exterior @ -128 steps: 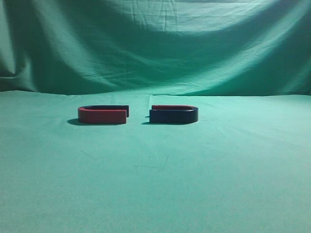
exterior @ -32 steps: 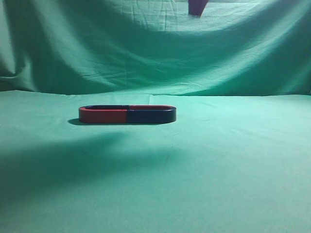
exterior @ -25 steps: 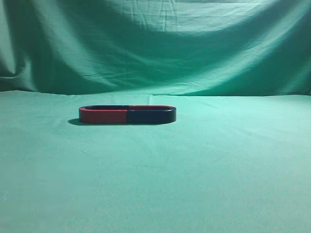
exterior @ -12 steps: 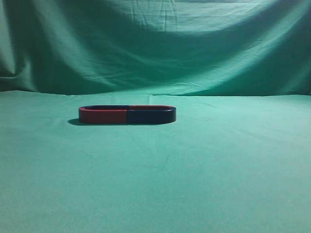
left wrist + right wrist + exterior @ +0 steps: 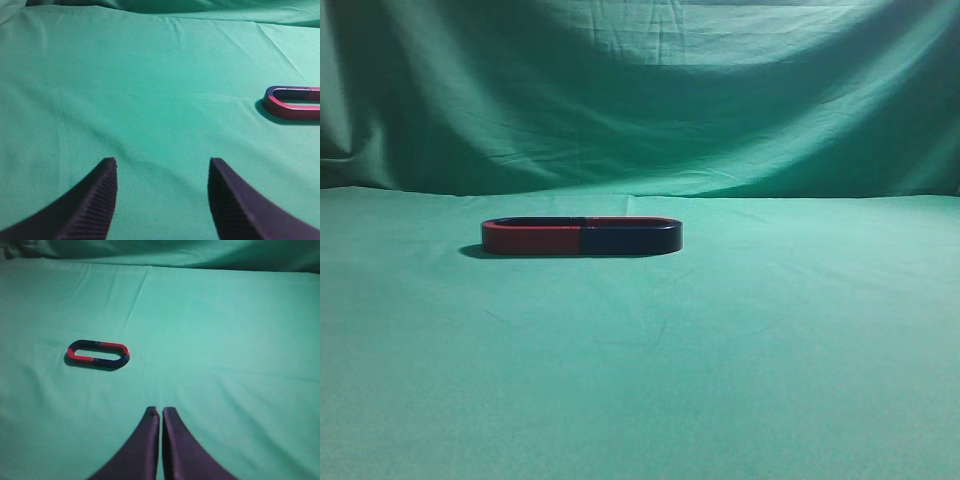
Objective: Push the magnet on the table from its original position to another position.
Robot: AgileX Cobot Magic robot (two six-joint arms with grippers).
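Seemingly the push is done: the magnet (image 5: 631, 238) lies mid-table toward the back edge, open end butted against the red magnet (image 5: 532, 238), forming one closed oval. Its long axis runs left-right, bend toward the right edge. Left pincer (image 5: 162, 172) gapes empty; right pincer (image 5: 161, 415) is closed, well clear.

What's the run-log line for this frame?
magnet: touching red magnet, closed oval | left gripper: open, clear | right gripper: shut, clear | table: green cloth
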